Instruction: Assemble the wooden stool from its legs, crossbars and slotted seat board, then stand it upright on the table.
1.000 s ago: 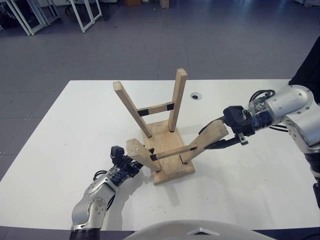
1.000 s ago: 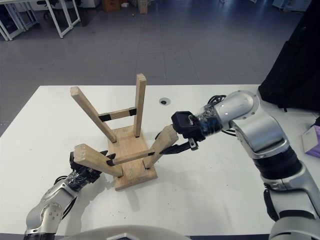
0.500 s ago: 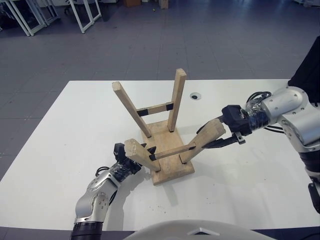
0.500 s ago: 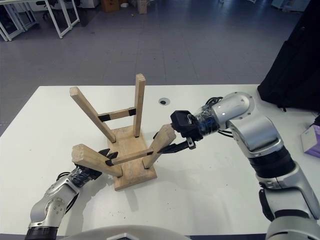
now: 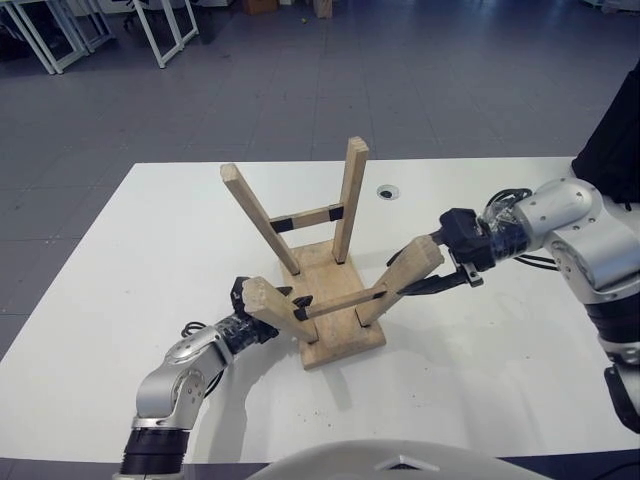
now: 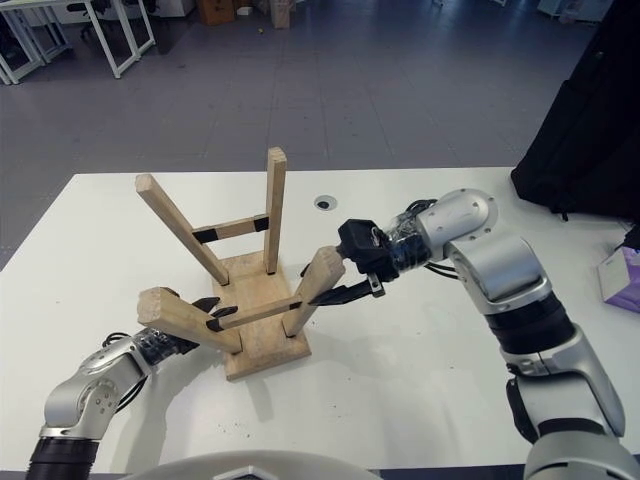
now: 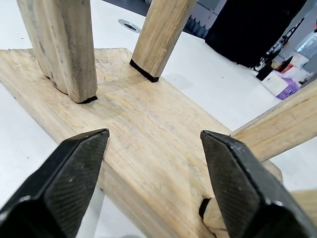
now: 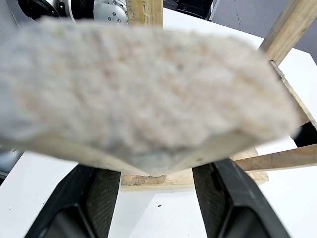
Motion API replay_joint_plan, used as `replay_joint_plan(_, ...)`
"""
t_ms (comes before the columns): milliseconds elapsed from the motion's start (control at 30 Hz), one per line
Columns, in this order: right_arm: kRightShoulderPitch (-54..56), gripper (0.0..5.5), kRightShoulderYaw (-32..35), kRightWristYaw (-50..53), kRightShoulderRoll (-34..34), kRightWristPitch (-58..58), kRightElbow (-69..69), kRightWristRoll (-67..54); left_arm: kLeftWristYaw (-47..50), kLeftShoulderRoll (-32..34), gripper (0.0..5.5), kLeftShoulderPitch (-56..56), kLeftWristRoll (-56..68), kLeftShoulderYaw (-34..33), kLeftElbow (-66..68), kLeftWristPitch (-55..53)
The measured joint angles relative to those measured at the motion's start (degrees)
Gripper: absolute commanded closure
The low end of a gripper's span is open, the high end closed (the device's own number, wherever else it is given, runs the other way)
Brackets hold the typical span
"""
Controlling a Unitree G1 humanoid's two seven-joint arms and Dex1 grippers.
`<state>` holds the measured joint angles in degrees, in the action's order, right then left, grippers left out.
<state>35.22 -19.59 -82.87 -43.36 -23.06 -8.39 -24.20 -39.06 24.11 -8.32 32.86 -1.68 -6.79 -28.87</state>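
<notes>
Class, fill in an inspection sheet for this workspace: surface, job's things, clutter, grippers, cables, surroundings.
Surface: white table, grommet hole.
Job's things: stool upside down, seat board flat on table, four legs up, two crossbars fitted.
Clutter: dark specks near front edge; purple box at right.
Grippers: left gripper open by near-left leg; right gripper holding near-right leg.
Cables: black loops at right wrist.
Surroundings: grey floor, white frames behind.
</notes>
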Motion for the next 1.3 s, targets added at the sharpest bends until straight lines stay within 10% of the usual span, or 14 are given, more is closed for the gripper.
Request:
replay_joint_plan(133, -0.4, 3.48, 0.0, 0.7, -0.1, 0.0, -0.7, 0.0, 0.3, 1.4, 2.07, 0.7, -1.2, 1.2, 0.1, 0.0)
replay_joint_plan(500, -2.4, 1.10, -1.1, 9.1, 1.5, -0.9, 0.0, 1.3, 0.5, 3.4, 2.07, 1.9, -4.0, 3.1, 0.0, 0.8)
replay_joint_plan(833, -9.1, 1.05, 3.3, 11.5, 0.9, -8.8, -2.8, -3.2, 0.5, 3.4, 2.07, 1.8, -4.4, 4.0, 0.0, 2.2)
replay_joint_plan(1300, 3.3, 1.05, 32.7, 27.5, 9.2, -21.7, -3.0, -37.4, -1.0, 4.7, 2.07, 1.9, -4.4, 4.2, 0.3, 2.3)
